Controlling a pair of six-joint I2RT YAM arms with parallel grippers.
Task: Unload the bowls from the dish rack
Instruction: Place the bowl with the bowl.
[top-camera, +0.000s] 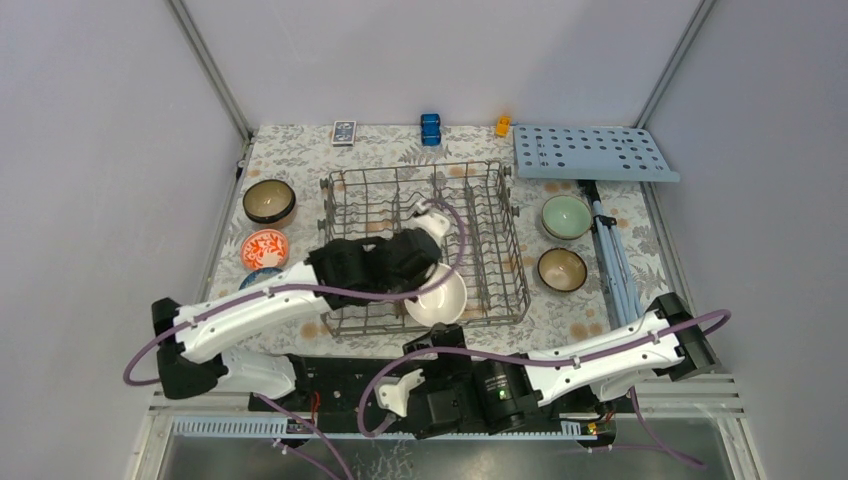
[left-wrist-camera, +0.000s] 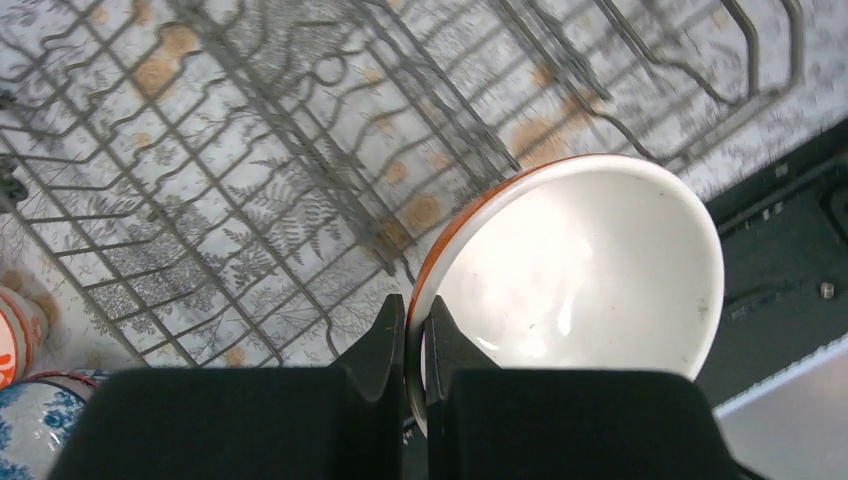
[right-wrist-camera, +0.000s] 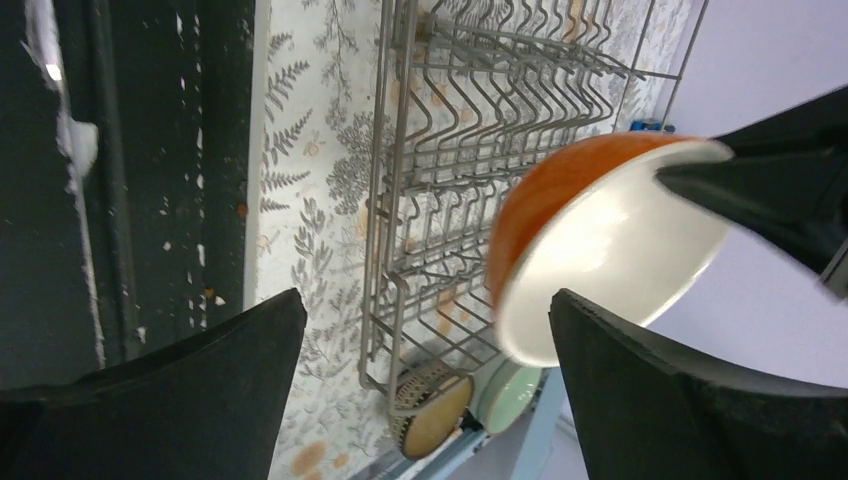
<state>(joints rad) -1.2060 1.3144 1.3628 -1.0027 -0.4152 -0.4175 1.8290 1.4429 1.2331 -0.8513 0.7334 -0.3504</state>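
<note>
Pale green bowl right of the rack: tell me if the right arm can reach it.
Probably yes: the right gripper is open and empty, and the pale green bowl sits uncovered on that arm's side.

The grey wire dish rack (top-camera: 415, 168) sits in the middle of the worktop (top-camera: 300, 150) with nothing left standing between its tines. An orange bowl (top-camera: 437, 295), white inside, is held roughly upright over the near end of the rack, with the left hand (top-camera: 425, 270) pinching its rim. To the left of the rack stand a dark brown bowl (top-camera: 269, 201), a red-and-white bowl (top-camera: 264, 247) and a partly hidden blue-and-white bowl (top-camera: 262, 276), and to the right stand a pale green bowl (top-camera: 566, 216) and a brown bowl (top-camera: 562, 269).
</note>
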